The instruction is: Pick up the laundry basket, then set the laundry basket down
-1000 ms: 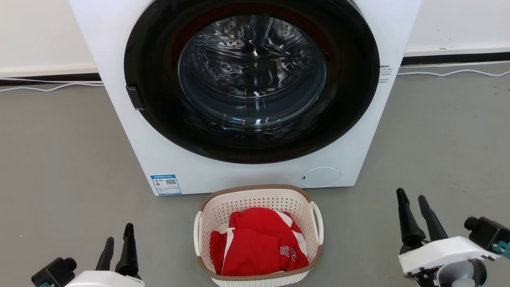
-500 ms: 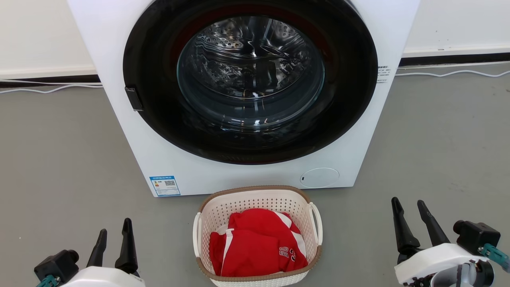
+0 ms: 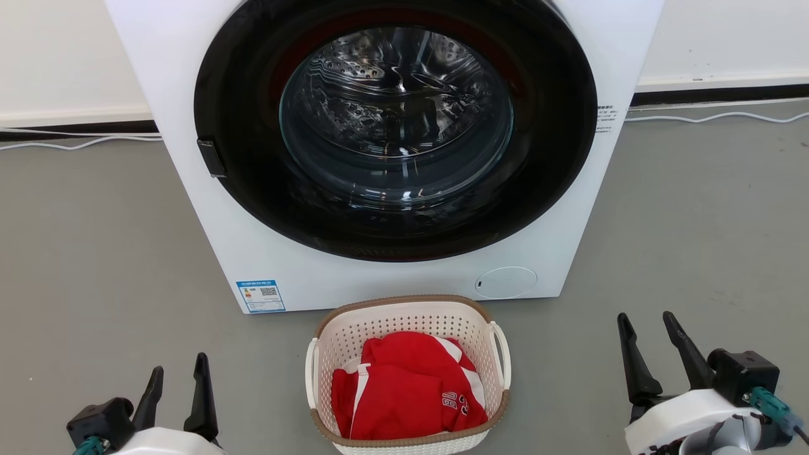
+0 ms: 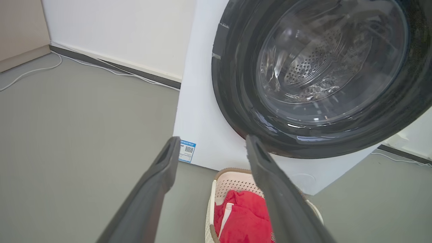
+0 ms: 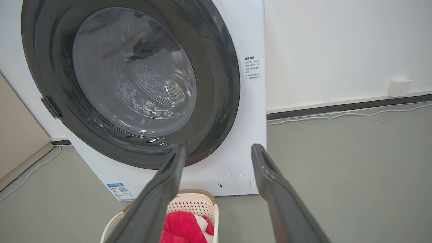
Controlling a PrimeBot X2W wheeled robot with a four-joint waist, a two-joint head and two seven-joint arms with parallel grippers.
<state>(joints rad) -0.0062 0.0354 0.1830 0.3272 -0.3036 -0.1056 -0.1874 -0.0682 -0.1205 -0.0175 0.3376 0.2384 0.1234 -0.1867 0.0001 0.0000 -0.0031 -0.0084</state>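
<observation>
Cream-white perforated plastic laundry basket [image 3: 404, 319] lies between your left gripper [image 3: 179, 365] and right gripper [image 3: 644, 316] | roughly equally near | both spread, empty

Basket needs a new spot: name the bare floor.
Bare floor lies between the laundry basket and the left pincer, and between it and the right pincer. Crowded: the gap to the washing machine.

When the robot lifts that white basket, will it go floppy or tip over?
The laundry basket is probably stiff: its perforated walls stand upright unaided. It is likely light, holding just a red garment. Lifted by one loop handle alone it might tilt; both handles should keep it level.
</observation>
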